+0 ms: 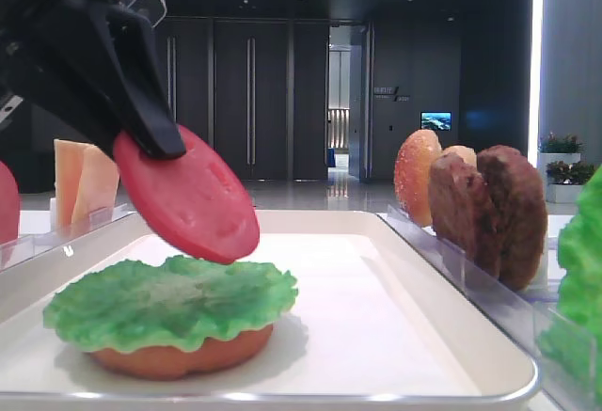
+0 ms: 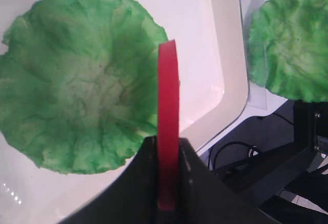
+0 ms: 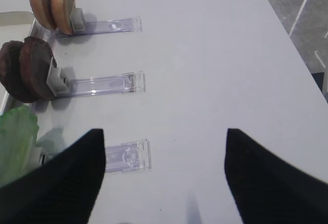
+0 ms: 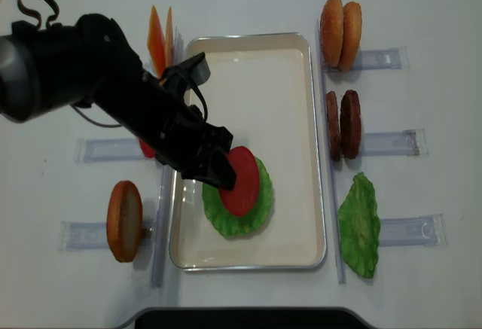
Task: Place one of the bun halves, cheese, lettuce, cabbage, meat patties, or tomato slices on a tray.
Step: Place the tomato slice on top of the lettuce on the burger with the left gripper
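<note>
One tomato slice [image 2: 167,126] edge-on between fingers [image 2: 146,183].

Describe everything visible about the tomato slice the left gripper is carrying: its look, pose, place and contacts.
The tomato slice is a flat, round, matte red-pink disc with faint dimples on its face. The left gripper is shut on its upper edge, a black finger on each face. It hangs tilted over the lettuce that lies on a bun half in the tray. Its lower edge sits just at the leaf; whether they touch cannot be told. Nothing else touches it.
</note>
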Robot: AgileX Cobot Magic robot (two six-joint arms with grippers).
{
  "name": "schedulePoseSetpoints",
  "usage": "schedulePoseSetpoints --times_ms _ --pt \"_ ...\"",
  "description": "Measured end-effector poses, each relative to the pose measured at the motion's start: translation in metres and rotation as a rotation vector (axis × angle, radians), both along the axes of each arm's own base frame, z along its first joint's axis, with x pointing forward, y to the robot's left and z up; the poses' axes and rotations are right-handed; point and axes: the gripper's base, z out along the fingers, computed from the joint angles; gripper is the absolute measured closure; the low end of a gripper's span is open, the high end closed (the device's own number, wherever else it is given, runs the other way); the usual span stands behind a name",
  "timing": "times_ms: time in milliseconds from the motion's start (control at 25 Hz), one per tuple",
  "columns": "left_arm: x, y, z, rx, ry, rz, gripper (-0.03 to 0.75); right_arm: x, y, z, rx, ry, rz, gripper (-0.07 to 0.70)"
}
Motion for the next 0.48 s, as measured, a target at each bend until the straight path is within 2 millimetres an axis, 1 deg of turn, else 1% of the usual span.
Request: schedulePoseSetpoints --times_ms 200,360,480 --pt "0.001 0.0 -0.002 -0.01 -0.016 0.015 0.665 0.0 0.0 0.0 0.0 0.0 0.0 0.16" --pt "0.003 -0.002 -0.011 -0.002 0.007 0.012 0.665 0.0 0.0 0.0 0.0 0.0 0.0 0.16" --pt "0.003 -0.002 -0.012 -0.002 0.005 0.005 0.665 0.0 0.0 0.0 0.0 0.0 0.0 0.16"
